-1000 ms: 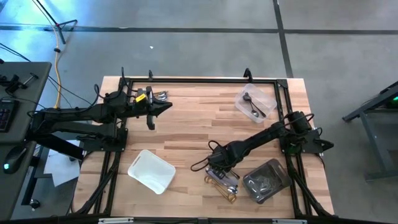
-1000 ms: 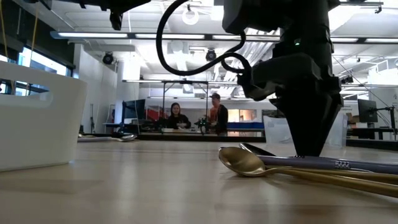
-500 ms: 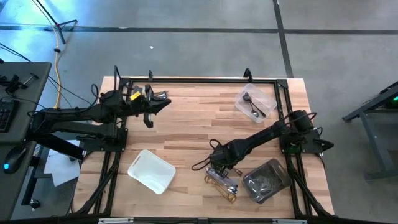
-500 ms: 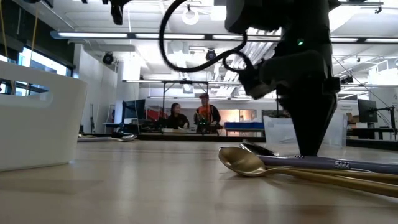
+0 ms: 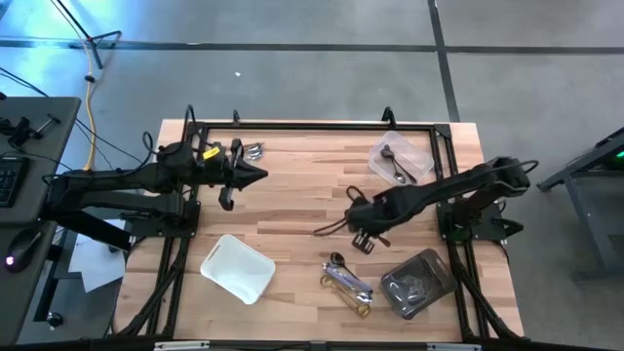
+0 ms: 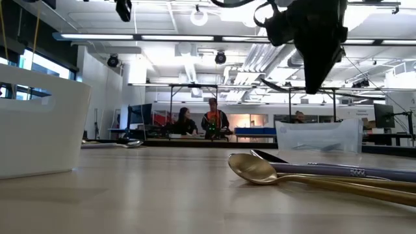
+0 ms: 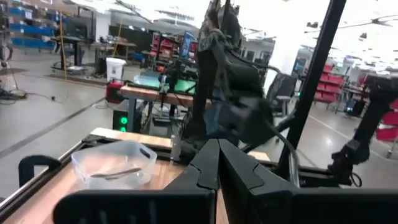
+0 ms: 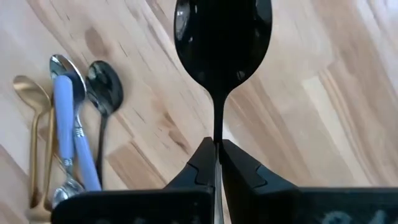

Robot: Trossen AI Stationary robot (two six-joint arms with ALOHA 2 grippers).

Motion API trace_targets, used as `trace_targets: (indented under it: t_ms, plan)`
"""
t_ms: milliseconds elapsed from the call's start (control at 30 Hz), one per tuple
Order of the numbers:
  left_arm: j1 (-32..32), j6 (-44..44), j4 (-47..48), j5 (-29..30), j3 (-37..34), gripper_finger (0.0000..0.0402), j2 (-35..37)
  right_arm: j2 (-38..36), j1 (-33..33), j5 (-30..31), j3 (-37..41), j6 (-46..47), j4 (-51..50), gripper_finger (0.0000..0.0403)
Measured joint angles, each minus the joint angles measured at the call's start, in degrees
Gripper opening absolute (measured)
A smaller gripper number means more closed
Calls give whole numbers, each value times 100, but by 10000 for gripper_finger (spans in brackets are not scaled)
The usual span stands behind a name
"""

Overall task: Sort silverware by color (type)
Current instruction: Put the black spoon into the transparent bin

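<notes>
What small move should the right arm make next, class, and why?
Probably carry the black spoon, pinched in the shut right gripper, toward the clear tray at the far right corner, since dark utensils already lie there.

The right end effector [image 8: 217, 163] has its 2 dark fingers [image 8: 200, 163] pressed together on the thin stem of a black spoon [image 8: 222, 46], whose glossy bowl stands out ahead of the fingertips, above the wooden counter [image 8: 323, 99]. Lying on the planks off to one side is a small cluster of silverware: a gold spoon [image 8: 32, 134], a silver spoon [image 8: 69, 118] with a pale blue-looking handle, and a dark spoon [image 8: 104, 93] just beside it. The 3 lie close together, roughly parallel, with bowls at both ends of the cluster, well apart from the held spoon.
</notes>
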State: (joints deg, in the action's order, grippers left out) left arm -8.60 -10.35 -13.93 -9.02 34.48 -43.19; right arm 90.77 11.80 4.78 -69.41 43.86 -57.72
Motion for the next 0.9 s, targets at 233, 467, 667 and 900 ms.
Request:
trace_targets:
  t_ms: [233, 467, 667, 900]
  plan:
    - [0, -8, 83, 32, 0, 0, -3, -1418, -651, -695, 2167, -843, 1892, 0]
    - [-2, -241, 87, 347, 0, 0, -59, -2508, -1256, -1354, 3623, -1465, 4906, 0]
    - [-4, -453, 61, 692, 2, 0, -311, -2589, -1580, -1587, 3611, -1745, 6775, 0]
    - [-79, -449, -617, 448, 2, 0, -886, -2589, -1714, -1611, 2981, -2807, 7299, 0]
